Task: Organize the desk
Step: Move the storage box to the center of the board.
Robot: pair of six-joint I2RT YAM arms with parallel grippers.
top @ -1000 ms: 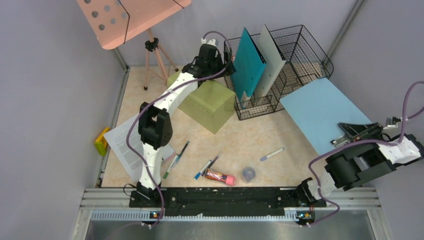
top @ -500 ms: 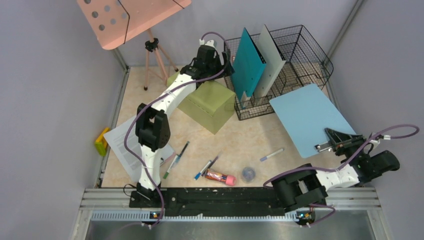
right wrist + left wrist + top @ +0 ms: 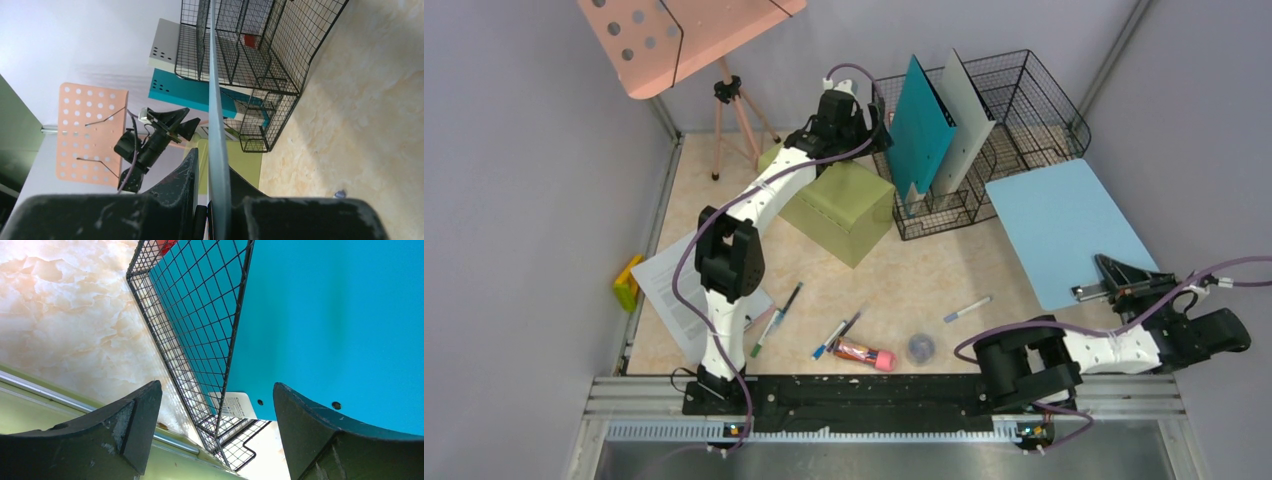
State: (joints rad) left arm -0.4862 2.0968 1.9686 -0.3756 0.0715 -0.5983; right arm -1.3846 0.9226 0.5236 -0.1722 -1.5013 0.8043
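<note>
The beige marble-patterned desk (image 3: 904, 280) lies under the black wire basket rack (image 3: 1024, 100). Just left of the rack, the left gripper (image 3: 216, 390) hangs wide open, holding nothing. Right of the rack, the right gripper (image 3: 210, 167) is pinched tight on a flat light-blue sheet (image 3: 1059, 230).

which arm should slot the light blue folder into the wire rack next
Right. The right fingers are shut on the light blue folder, its far edge close to the wire rack. The left fingers are open and empty beside the teal folder.

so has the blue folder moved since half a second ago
Yes. The blue folder, in the right claw, shifted right along the wire basket's front.
</note>
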